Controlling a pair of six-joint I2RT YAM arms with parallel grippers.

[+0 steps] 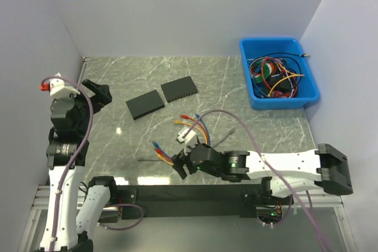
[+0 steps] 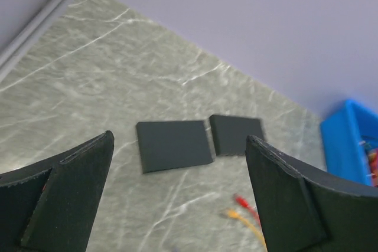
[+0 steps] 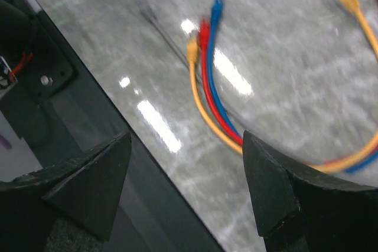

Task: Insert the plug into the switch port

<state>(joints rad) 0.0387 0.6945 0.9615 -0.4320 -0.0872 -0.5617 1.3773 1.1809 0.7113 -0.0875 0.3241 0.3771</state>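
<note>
Two flat black switches lie side by side mid-table, the left one [image 1: 143,104] [image 2: 174,144] and the right one [image 1: 179,88] [image 2: 236,134]. A bundle of orange, red and blue cables [image 1: 198,127] lies in front of them. One set of plugs, orange [image 3: 192,48], red [image 3: 204,28] and blue [image 3: 217,4], rests near the front edge [image 1: 157,149]. The other ends [image 1: 183,120] [image 2: 242,200] point toward the switches. My right gripper [image 1: 182,168] [image 3: 186,187] hovers open just beside the near plugs, holding nothing. My left gripper [image 1: 98,92] [image 2: 180,199] is open at the far left, facing the switches.
A blue bin [image 1: 308,81] [image 2: 351,140] full of tangled cables stands at the back right. A black bar [image 3: 118,193] runs along the table's front edge, right under my right gripper. A thin dark wire [image 1: 150,160] lies near the front plugs.
</note>
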